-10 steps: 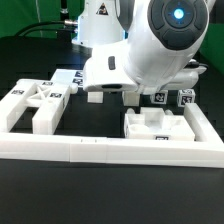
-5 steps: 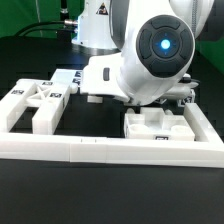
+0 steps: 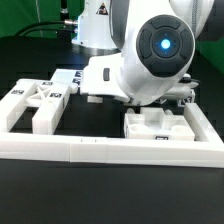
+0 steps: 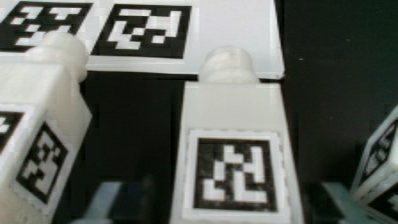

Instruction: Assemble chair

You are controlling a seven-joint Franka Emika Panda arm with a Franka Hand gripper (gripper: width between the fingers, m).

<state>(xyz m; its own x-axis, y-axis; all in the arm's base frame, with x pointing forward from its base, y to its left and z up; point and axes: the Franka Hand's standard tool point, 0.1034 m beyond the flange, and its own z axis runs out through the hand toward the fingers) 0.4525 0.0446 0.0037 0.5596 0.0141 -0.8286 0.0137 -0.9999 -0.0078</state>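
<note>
- Target: white blocky plastic bar point(image 4: 233, 130), with a black-and-white square tag on its upper face and a rounded peg at one end. It lies flat on the black table point(image 4: 139, 120), pegged end toward the marker board point(image 4: 107, 30). The peg reaches the board's edge; whether it touches, cannot tell.
- Long axis: runs straight from the gripper to the marker board, so the jaws would shut across the bar's short width.
- Gripper point(image 4: 228, 203): over the bar's end farthest from the marker board, with its fingers point(image 4: 118, 200) one on each side. Jaws are spread, a dark gap shows either side, and no contact is visible.
- Neighbours: a second white pegged bar point(image 4: 45, 120) lies parallel, its peg also toward the marker board. Another tagged white part point(image 4: 381, 150) lies on the opposite flank, and each is near a finger.
- Exterior view: the robot arm point(image 3: 150, 55) hides the bar and most of the gripper, but the fingertips show, low over the table.
- Judgement: grasp step. The move needs a centred, square pinch that avoids nudging either neighbour.
</note>
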